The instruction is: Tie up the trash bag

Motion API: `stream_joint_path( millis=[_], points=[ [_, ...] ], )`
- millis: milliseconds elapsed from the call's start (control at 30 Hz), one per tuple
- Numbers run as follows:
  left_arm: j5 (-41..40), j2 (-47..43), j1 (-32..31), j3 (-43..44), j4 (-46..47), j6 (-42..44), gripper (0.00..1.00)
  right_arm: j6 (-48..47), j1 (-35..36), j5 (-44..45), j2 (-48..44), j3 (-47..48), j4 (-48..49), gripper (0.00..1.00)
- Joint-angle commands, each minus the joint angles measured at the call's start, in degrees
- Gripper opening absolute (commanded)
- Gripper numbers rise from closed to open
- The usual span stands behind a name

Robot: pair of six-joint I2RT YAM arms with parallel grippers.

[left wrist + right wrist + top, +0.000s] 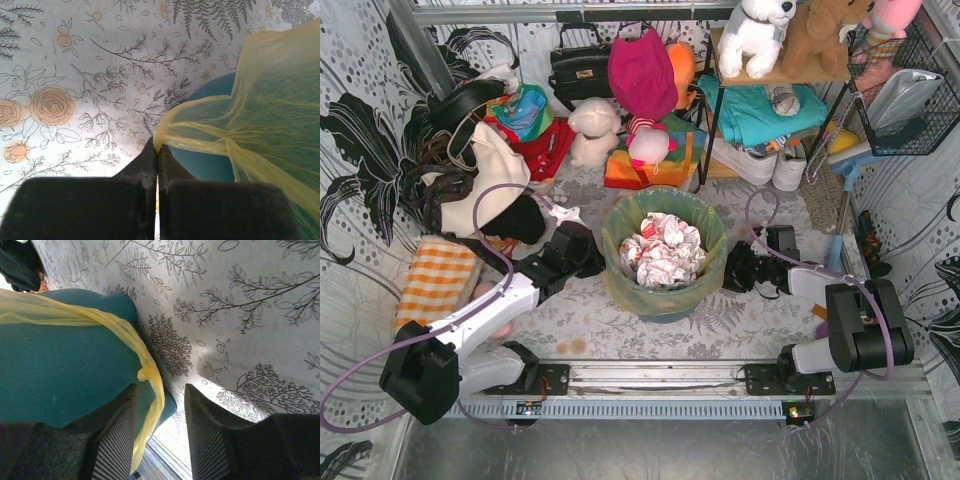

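Note:
The yellow-green trash bag [620, 270] lines the teal bin [665, 305] at the table's middle, with crumpled white paper [663, 250] inside. My left gripper [588, 252] is at the bin's left side, shut on a pinch of the bag's edge [165, 131], which stretches toward the bin [200, 165]. My right gripper [738, 268] is at the bin's right side, open. A strand of the bag [150, 375] hangs between its fingers, close to the left finger [117, 435], beside the bin wall [60, 365].
Clutter fills the back: a black handbag [580, 65], a cream tote bag [500, 175], plush toys [595, 130], a shelf rack [760, 110] with folded cloth, a wire basket [910, 90]. An orange checked cloth [435, 280] lies at left. A metal rail [660, 375] runs along the near edge.

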Motion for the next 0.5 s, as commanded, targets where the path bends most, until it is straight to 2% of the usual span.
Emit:
stream_joint_path(
  millis=[0, 133, 367, 467],
  points=[
    [0.29, 0.76, 0.17, 2.14, 3.60, 1.03, 0.00, 2.05, 1.62, -1.24, 1.78, -0.19, 4.36, 0.40],
    [0.55, 0.96, 0.17, 2.10, 3.92, 1.13, 0.00, 2.67, 2.26, -0.29, 2.85, -0.69, 5.18, 0.33],
    [0.60, 1.15, 0.17, 1.89, 3.97, 1.18, 0.00, 4.01, 3.17, 0.13, 4.80, -2.47, 8.77, 0.31],
    [1.05, 1.19, 0.18, 1.43, 4.46, 0.75, 0.00, 4.58, 3.17, -0.35, 6.33, -3.43, 10.73, 0.28]
  ],
)
